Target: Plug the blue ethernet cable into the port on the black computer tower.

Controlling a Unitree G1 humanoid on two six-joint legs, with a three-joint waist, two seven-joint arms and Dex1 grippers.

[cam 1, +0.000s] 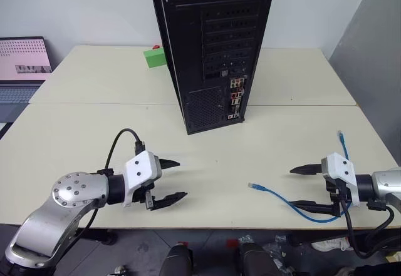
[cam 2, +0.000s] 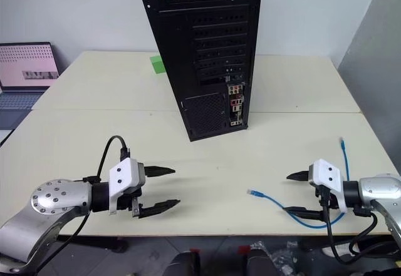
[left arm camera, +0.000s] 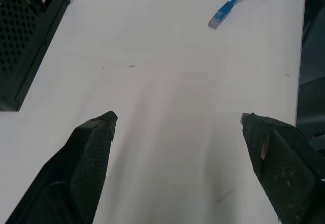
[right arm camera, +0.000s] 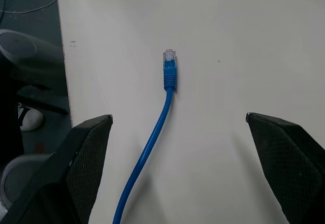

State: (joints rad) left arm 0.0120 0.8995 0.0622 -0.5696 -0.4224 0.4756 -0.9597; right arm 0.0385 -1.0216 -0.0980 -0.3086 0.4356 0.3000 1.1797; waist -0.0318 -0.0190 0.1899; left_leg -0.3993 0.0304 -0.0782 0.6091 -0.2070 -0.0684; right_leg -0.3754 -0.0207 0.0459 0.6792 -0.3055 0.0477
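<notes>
Head views: black computer tower (cam 1: 213,44) stands upright toward the far middle of the pale surface (cam 1: 94,132), rear panel facing the robot. Coloured connectors sit low on that panel; the port (cam 1: 235,98) is probably among them, too small to single out. A green block (cam 1: 154,57) lies just beside the tower's left side. A laptop (cam 1: 24,63) sits at the far left.

The blue ethernet cable (cam 1: 294,206) lies loose on the near right of the surface, well apart from the tower. One plug points toward the middle; the other end runs up past the right gripper (cam 1: 306,188). That gripper hovers over the cable's loop, fingers spread wide, holding nothing. The left gripper (cam 1: 169,181) hovers at near left, fingers also wide apart and empty.

Left wrist view: both fingertips (left arm camera: 96,132) apart over bare surface; cable plug ahead, tower corner off to one side.

Right wrist view: cable plug (right arm camera: 169,61) lies flat between the spread fingers (right arm camera: 91,137), untouched.
</notes>
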